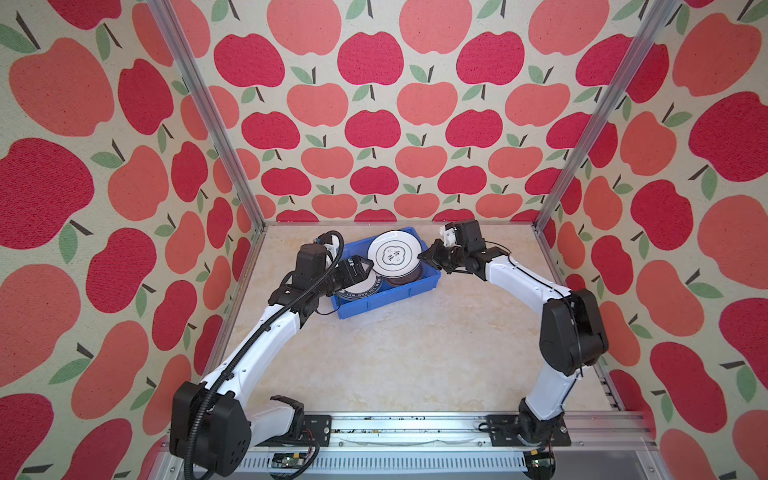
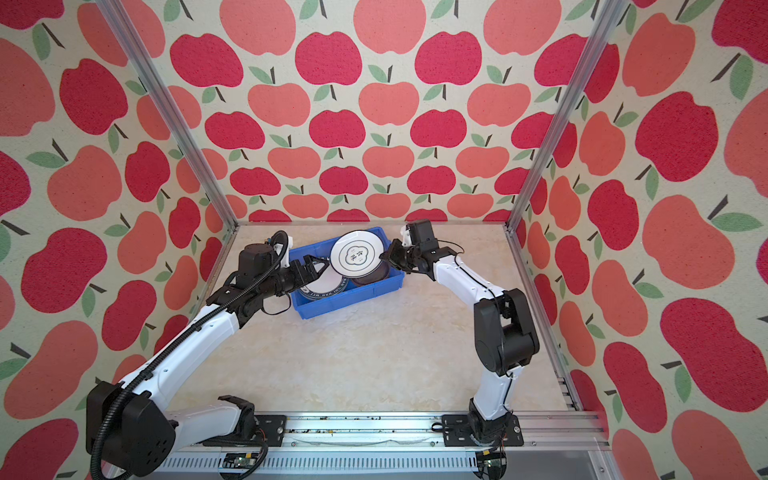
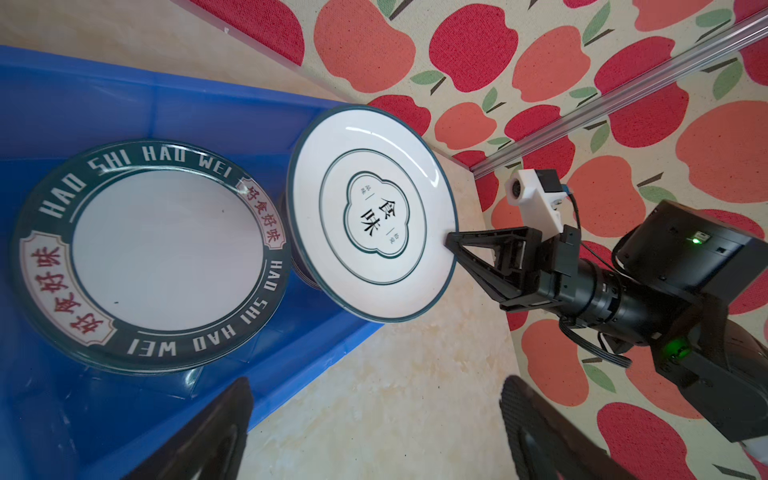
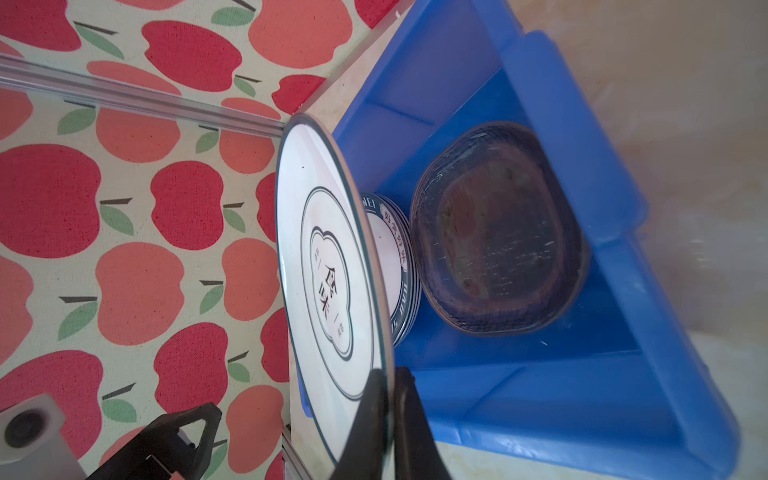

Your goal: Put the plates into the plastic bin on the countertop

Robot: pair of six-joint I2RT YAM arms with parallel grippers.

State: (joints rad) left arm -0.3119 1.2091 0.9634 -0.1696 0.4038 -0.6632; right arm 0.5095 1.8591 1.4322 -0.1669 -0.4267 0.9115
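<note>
Right wrist view: the right end effector (image 4: 388, 415) clamps the rim of a round white emblem-centred plate (image 4: 320, 270) above the bright blue rectangular plastic bin (image 4: 582, 166); the left end effector (image 3: 374, 432) stands wide.

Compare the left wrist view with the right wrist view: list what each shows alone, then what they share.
Left wrist only: the whole face of the lettered-rim plate, and the right arm's wrist camera. Right wrist only: the open face of the dark brown glass plate. Both: the blue bin, and the emblem plate held tilted above it, the right claw shut on its rim.
</note>
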